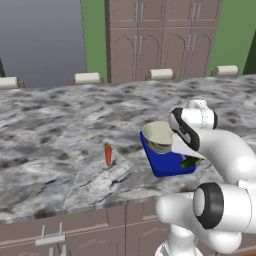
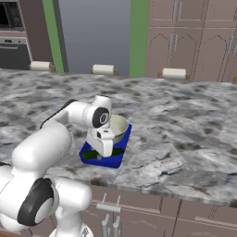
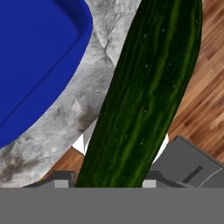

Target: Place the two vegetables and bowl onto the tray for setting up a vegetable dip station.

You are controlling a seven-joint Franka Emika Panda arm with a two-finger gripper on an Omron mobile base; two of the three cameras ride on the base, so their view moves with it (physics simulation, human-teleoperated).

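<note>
**I am holding the green vegetable by the blue tray**

My fingers (image 3: 113, 181) are closed on the long dark green vegetable (image 3: 148, 96). It sits between my two finger tips and runs away from my hand. It has little bumps and pale green stripes on it.

Next to the green vegetable I see one round corner of the flat bright blue tray (image 3: 37, 57). Under it is the grey and white stone table (image 3: 83, 109). Past the table edge there is brown wooden floor (image 3: 205, 74).

From the left side, the blue tray lies on the table near its front edge. The round cream bowl (image 1: 159, 136) is already on the far part of the tray. A bit of the green vegetable pokes out under my white arm (image 1: 220, 150), over the near part of the tray.

From the right side, my hand hangs right over the tray, and the green vegetable shows low over the tray's blue floor.

The small slim orange carrot (image 1: 108, 155) lies by itself on the table. It is to the left of the tray and well apart from it.
</note>
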